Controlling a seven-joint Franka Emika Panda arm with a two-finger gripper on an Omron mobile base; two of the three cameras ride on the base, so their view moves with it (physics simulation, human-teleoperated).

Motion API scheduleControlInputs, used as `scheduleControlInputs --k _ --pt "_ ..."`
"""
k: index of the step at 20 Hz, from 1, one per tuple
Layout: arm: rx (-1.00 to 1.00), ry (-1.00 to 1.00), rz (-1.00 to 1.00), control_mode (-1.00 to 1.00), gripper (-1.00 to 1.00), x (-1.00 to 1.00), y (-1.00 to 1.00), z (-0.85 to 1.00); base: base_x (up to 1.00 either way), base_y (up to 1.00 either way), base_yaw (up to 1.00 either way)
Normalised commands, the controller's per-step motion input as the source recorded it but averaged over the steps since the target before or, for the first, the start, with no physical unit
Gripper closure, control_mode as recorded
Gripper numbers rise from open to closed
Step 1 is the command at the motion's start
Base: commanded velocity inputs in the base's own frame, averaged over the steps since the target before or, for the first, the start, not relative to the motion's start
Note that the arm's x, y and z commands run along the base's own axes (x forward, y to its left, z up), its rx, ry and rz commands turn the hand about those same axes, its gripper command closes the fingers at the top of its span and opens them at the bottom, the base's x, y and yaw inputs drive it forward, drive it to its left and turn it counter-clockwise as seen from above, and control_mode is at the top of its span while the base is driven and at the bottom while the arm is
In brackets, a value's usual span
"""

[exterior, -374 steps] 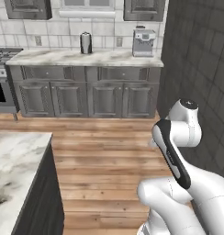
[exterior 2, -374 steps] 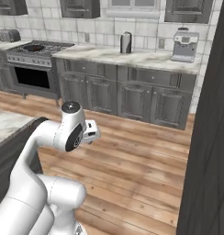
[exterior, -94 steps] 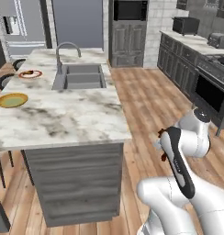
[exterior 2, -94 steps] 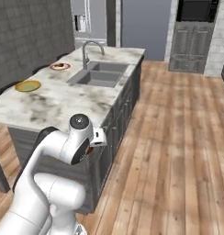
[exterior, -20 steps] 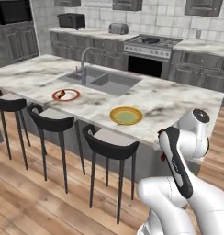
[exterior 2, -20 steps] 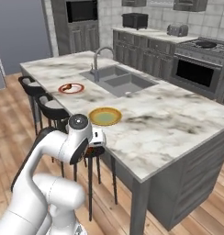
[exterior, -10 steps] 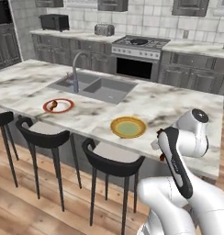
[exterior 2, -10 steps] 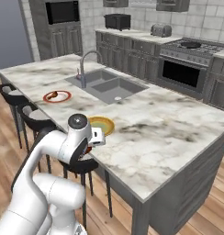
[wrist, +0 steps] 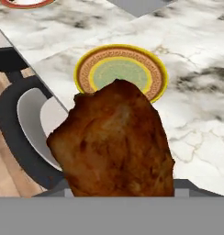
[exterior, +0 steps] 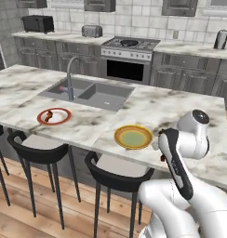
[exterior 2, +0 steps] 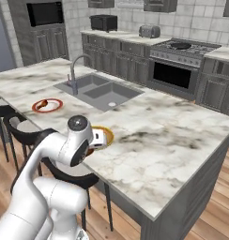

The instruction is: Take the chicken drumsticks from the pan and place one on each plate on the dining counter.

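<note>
A glossy brown chicken drumstick (wrist: pixel 114 142) fills the middle of the hand view, gripped in the claw (exterior: pixel 160 149), whose fingertips show on either side of the meat. Just beyond it lies the yellow plate (wrist: pixel 120 71), bare, near the edge of the white marble surface (exterior: pixel 176 111), with a black stool (exterior: pixel 116 171) below. Farther left, the red-rimmed plate (exterior: pixel 54 116) carries a small brown piece (exterior: pixel 49 115), likely the other drumstick, too small to make out well. The steel sink (exterior: pixel 92 92) and faucet (exterior: pixel 69 79) sit behind the plates. On the far stove (exterior: pixel 129 44) a dark pan (exterior: pixel 129 42) is barely discernible. Compared with half a second earlier, the whole scene has shifted as the base rolled along, and the yellow plate now sits closer to the arm.
</note>
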Motion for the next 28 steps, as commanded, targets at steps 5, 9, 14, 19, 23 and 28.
scheduleControlInputs --k 5,9,14,19,23,28 --pt "0.0 0.03 -0.18 -1.0 1.0 0.62 0.0 0.51 0.0 0.0 0.0" --pt "0.0 0.18 -0.13 -1.0 1.0 0.65 0.0 0.57 0.0 0.0 0.0" --pt "0.0 0.31 -0.02 -1.0 1.0 0.64 0.0 0.29 0.0 0.0 0.0" --pt "0.0 0.3 0.0 -1.0 1.0 0.53 0.0 0.05 0.0 0.0 0.0" --pt "0.0 0.17 0.0 -1.0 1.0 0.29 0.06 -0.24 0.0 0.0 0.0" --pt "-0.04 0.01 0.0 -1.0 1.0 0.35 0.29 -0.71 0.0 0.0 0.0"
